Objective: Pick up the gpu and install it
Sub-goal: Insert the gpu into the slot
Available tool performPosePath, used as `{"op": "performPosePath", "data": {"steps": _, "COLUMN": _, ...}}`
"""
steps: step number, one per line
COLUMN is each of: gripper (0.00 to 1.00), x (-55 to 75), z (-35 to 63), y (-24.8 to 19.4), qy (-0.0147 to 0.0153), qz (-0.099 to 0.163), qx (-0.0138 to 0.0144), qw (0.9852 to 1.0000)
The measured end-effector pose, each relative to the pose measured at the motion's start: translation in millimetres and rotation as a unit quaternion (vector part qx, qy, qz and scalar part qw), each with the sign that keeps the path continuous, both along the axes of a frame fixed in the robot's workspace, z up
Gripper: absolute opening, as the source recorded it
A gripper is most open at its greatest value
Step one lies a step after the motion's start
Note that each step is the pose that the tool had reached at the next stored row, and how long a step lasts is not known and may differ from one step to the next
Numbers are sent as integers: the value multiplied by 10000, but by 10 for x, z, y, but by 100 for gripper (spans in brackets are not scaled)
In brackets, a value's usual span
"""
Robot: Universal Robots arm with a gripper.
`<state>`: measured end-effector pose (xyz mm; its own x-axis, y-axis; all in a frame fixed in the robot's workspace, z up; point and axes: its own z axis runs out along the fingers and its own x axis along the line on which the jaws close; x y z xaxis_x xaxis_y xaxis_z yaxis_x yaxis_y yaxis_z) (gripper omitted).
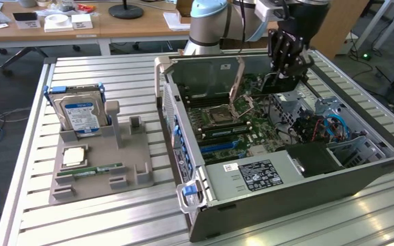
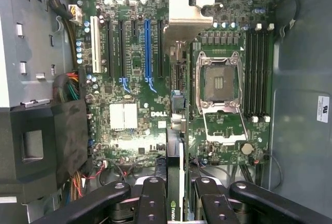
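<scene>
**Card held over the open case, slot not yet met**

The tool (image 2: 177,195) was clenched on the gpu (image 2: 174,162), pinching the thin card edge-on between its fingers (image 2: 152,199), so that in the wrist view only the card's narrow black edge and a green logo showed. In the exterior view the arm hung inside the upper part of the open computer case (image 1: 286,189), which lay on its side on the table (image 1: 115,225). The card was above the motherboard (image 2: 135,84) and clear of it.

The card ran parallel to the expansion slots. It appeared to sit between the long blue slot (image 2: 147,47) and the CPU socket (image 2: 219,81) rather than over a slot, though the angle made that hard to judge.

Doing this step well seemed to call for a sideways correction until the card's edge stood directly over its slot. The card would need to stay upright and its bracket end to face the case's rear openings, followed by a straight, slow descent. The cable bundle (image 2: 72,86) beside the board looked like the likeliest snag.

The hard drive (image 1: 80,115) and RAM stick (image 1: 91,170) sat in the grey fixture (image 1: 139,159), well apart.
</scene>
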<state>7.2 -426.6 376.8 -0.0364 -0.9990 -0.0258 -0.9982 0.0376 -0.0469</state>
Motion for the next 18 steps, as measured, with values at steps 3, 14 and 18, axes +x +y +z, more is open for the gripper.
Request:
{"op": "performPosePath", "data": {"steps": 3, "gripper": 26, "x": -15, "z": -14, "y": 0, "qy": 0, "qz": 1, "qx": -13, "qw": 10000}}
{"op": "performPosePath", "data": {"steps": 14, "gripper": 26, "x": -59, "z": -28, "y": 0, "qy": 0, "qz": -1, "qx": -51, "qw": 10000}}
{"op": "performPosePath", "data": {"steps": 18, "gripper": 26, "x": -60, "z": -28, "y": 0, "qy": 25, "qz": -5, "qx": -68, "qw": 10000}}
